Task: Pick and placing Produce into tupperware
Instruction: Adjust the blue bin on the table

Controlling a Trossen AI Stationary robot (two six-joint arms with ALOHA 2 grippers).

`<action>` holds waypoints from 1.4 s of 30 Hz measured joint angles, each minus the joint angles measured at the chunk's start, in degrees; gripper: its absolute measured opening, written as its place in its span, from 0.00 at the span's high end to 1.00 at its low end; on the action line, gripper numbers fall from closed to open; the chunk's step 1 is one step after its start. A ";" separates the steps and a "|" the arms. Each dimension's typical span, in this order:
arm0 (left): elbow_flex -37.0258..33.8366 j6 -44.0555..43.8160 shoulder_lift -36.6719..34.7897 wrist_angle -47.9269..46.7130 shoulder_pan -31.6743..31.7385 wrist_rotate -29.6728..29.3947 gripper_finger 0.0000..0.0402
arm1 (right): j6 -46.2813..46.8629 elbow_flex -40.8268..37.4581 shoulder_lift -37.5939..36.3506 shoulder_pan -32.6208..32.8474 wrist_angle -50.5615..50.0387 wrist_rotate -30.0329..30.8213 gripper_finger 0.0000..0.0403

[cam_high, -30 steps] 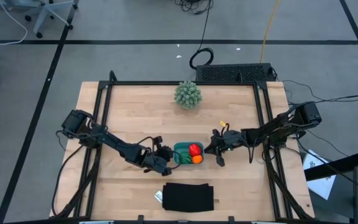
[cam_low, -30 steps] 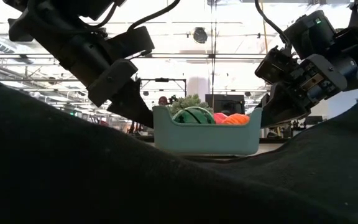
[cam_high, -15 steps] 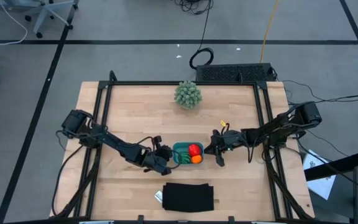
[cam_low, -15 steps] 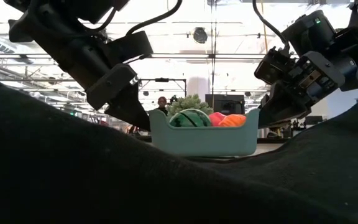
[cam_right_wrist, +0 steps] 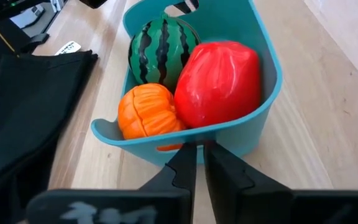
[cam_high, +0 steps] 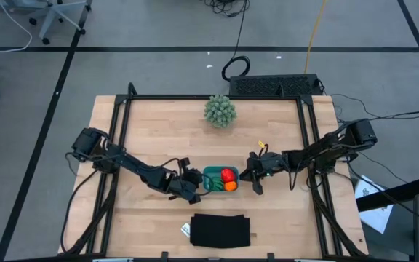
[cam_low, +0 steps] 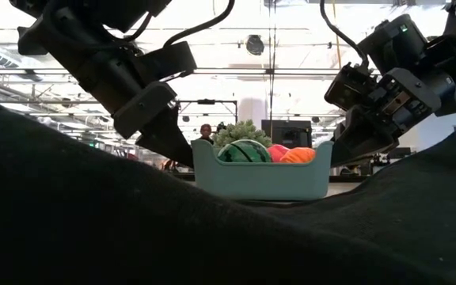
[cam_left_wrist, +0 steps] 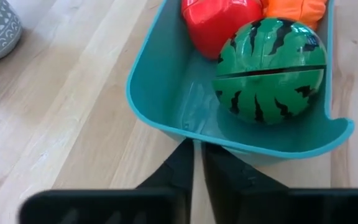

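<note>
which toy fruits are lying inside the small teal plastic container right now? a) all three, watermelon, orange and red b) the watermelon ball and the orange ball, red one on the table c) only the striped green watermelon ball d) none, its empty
a: the right wrist view shows the striped green watermelon ball, the orange ball and the red tomato-like fruit all sitting within the walls of the small teal plastic container.

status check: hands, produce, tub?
Left hand and right hand each nearly shut at tub ends. Melon, orange, tomato inside. Nothing blocking.
</note>
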 joint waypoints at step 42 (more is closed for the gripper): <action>-0.15 0.24 0.11 -3.33 1.21 -0.78 0.62 | 1.55 -0.59 0.12 1.04 0.74 1.70 0.80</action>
